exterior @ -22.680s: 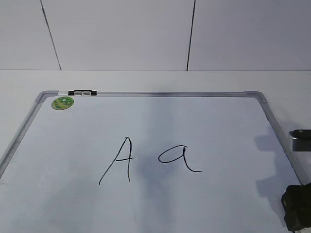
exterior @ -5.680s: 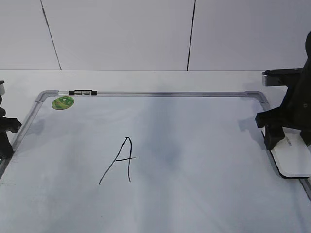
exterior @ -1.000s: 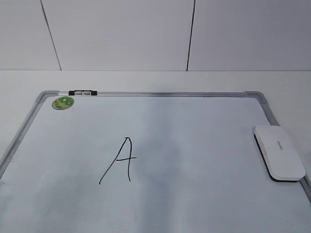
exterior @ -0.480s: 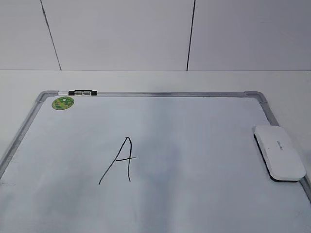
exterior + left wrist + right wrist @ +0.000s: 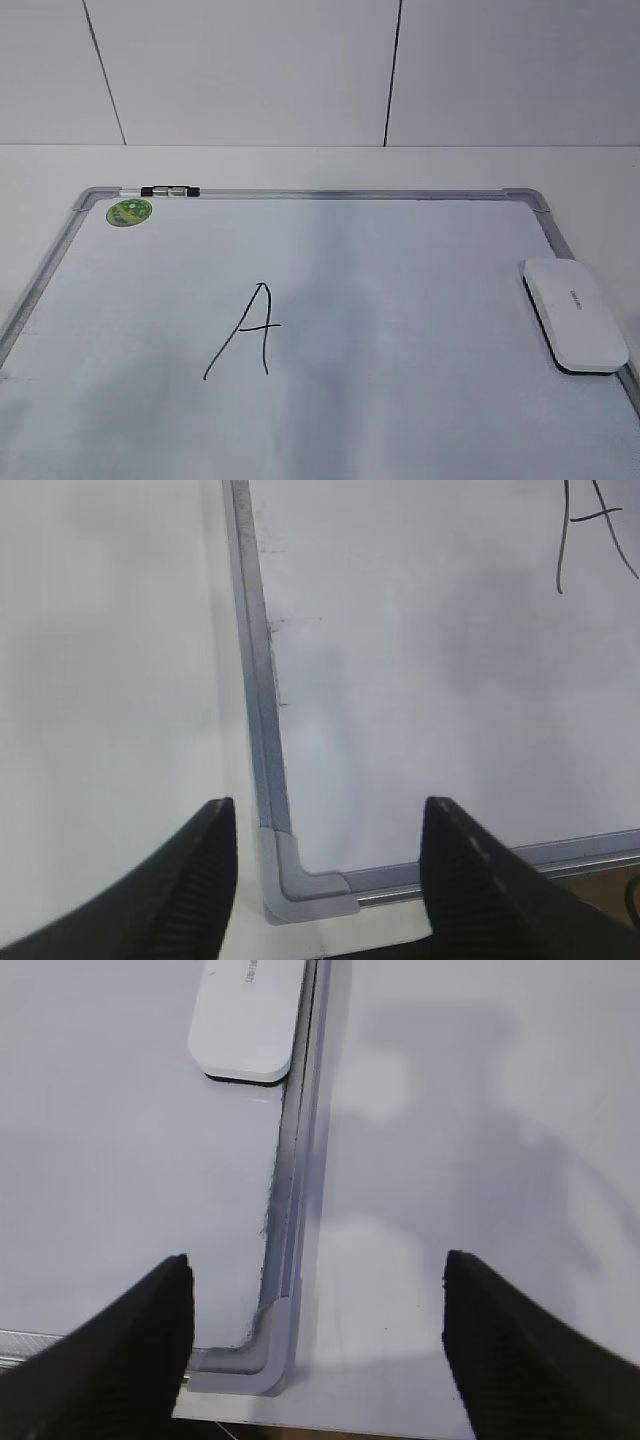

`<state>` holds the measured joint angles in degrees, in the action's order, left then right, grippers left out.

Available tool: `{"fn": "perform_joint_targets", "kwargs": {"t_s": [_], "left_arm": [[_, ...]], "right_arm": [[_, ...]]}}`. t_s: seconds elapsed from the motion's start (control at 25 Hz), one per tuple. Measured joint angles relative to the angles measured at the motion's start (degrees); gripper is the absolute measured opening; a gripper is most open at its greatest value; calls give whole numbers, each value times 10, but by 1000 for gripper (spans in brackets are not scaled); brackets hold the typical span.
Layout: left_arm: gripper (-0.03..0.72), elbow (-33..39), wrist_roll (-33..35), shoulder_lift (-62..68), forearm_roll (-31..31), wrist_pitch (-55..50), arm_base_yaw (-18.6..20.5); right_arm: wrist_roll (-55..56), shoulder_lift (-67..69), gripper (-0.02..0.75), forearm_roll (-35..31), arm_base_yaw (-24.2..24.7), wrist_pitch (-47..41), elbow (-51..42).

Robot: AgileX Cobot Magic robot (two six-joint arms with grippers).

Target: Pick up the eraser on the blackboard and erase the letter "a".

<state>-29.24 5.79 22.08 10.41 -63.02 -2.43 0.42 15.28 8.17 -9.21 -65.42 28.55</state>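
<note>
While both claws hang spread and empty, the eraser (image 5: 248,1015) lies at the top of the right wrist view, lengthwise along the blackboard (image 5: 290,1190) frame, nearer the right claw (image 5: 315,1345).

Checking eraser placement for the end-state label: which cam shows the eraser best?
Exterior view: the whole eraser shows, lying flat by the blackboard's right frame edge, nothing gripping it. The right wrist view catches only its near end, cut off by the top of the image. The left wrist view doesn't show it.

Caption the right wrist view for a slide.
Open right gripper above the blackboard corner; eraser lying by the frame.
</note>
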Motion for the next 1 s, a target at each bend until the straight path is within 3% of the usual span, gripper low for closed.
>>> {"fn": "perform_joint_targets", "kwargs": {"t_s": [0.44, 1.0], "left_arm": [[433, 0, 0, -149, 16, -1, 1], [433, 0, 0, -216, 19, -5, 30]], "right_arm": [[0, -98, 592, 2, 109, 0, 0], [0, -163, 592, 6, 116, 0, 0]]}}
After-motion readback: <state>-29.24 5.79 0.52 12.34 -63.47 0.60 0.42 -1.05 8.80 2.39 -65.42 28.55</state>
